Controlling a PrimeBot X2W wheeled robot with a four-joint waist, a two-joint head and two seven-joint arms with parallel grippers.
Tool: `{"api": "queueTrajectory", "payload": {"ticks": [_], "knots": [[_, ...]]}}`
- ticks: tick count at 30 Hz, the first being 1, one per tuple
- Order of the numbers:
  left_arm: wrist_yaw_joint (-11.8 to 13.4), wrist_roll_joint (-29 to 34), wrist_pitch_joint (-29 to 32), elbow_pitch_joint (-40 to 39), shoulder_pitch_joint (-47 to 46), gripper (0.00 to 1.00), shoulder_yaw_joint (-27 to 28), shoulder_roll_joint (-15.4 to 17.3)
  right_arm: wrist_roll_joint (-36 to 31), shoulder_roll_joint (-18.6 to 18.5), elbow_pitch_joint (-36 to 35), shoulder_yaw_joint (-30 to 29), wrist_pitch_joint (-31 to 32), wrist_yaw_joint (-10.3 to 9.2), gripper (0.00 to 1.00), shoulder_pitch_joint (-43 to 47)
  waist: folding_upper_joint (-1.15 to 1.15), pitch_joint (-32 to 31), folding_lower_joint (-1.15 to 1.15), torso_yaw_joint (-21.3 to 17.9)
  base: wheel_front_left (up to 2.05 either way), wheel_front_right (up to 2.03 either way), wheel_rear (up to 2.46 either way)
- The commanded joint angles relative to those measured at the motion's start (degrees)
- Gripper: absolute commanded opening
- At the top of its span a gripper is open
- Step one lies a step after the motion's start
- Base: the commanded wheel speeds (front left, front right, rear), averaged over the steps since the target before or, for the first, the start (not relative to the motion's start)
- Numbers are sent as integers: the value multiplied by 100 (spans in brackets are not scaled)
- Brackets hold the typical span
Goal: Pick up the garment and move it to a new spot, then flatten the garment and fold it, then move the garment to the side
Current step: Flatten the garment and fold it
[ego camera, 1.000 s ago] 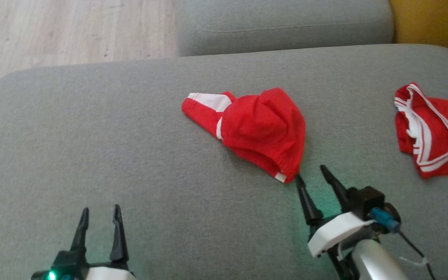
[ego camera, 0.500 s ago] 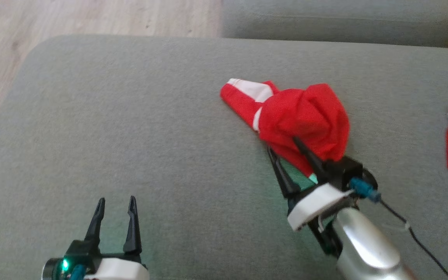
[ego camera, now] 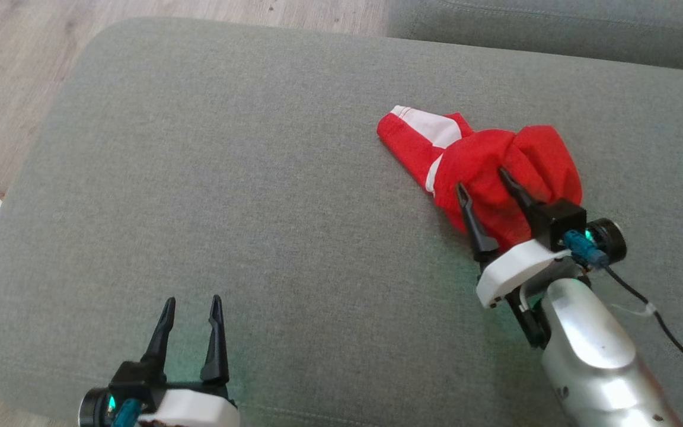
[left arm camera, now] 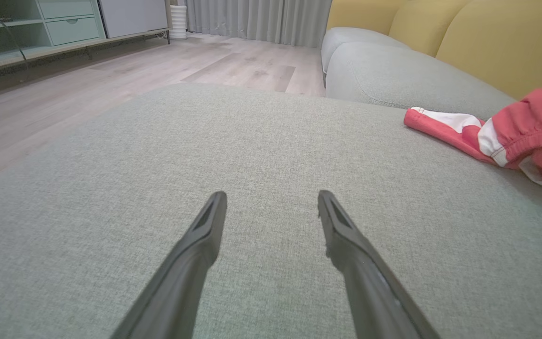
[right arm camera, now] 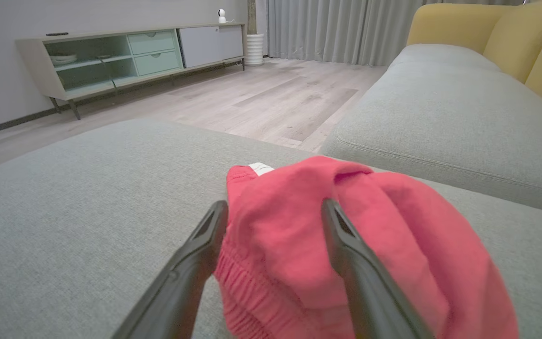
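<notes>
Garment (ego camera: 495,160) of crumpled red cloth with white stripes is lying on the grey sofa cushion (ego camera: 258,178); the right end effector (ego camera: 481,179) is straddling it, fingers wide apart; the left end effector (ego camera: 192,299) is hovering open, empty.

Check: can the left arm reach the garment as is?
Probably yes, with a long stretch: only bare cushion lies between the open left gripper and the garment. But the open right gripper straddles its near edge, so the two could crowd.
</notes>
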Motion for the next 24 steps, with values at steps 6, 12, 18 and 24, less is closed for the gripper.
{"api": "queueTrajectory", "payload": {"ticks": [6,12,18,24], "knots": [[62,-55,-29,-179,-285,100,94,6,-197,36,-88,-191,-63,37,100,-91,0,69,-1,-51,0,0,0],[52,-87,-29,-171,-368,100,42,6,-105,36,182,-180,-63,37,30,-205,0,148,-1,-39,0,0,0],[42,-129,-29,-190,-423,100,4,6,135,36,-172,60,-63,37,0,-330,0,189,-1,47,0,0,0],[15,-118,-29,-166,-318,100,5,6,934,36,-1365,913,-63,37,0,-595,0,-6,-1,134,0,0,0]]}}
